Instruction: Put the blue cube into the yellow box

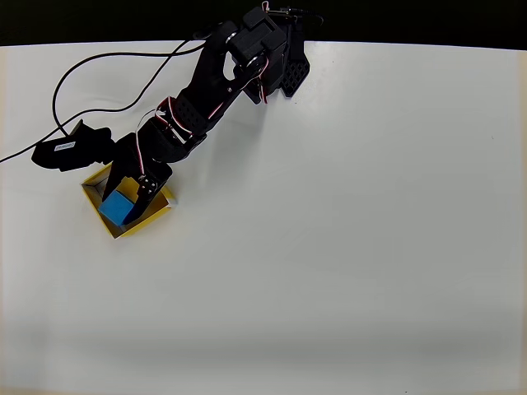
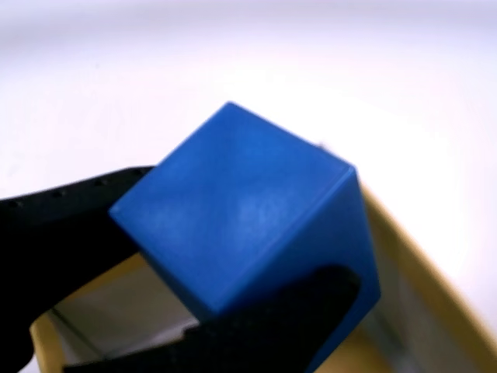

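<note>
Gripper is down over the yellow box at the left side of the white table in the overhead view, and I've got both black fingers closed on the blue cube. From above I see one finger on the cube's upper left and the other along its right side, with the cube sitting between them inside the box outline. Whether it touches the yellow floor I can't tell from here.

On the wrist view the blue cube fills most of my picture, tilted so a corner points up. One black finger presses in from the left, the other comes across its lower face. Below and to the right I can see the yellow box wall with its pale rim, a bit blurred, and a strip of yellow floor at the bottom, right of centre.

My arm runs diagonally from its base at the top of the overhead view down to the box, with a black cable looping off to the left edge.
</note>
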Motion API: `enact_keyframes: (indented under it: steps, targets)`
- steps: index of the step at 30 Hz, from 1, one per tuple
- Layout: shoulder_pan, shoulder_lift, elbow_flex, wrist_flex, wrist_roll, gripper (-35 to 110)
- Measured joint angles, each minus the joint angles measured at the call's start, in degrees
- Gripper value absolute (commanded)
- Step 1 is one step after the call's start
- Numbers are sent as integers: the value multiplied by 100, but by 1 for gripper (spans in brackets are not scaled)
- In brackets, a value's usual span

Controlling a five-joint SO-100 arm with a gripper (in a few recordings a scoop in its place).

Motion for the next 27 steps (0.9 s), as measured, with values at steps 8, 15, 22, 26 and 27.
enact_keyframes:
  steps: [8, 15, 22, 26, 27]
  targets:
    - [53, -220, 501, -352, -70, 28]
    - [105, -272, 659, -642, -264, 38]
    - [53, -88, 686, -817, -281, 33]
    - [-193, 650, 686, -817, -343, 33]
    - [-272, 879, 686, -791, -369, 33]
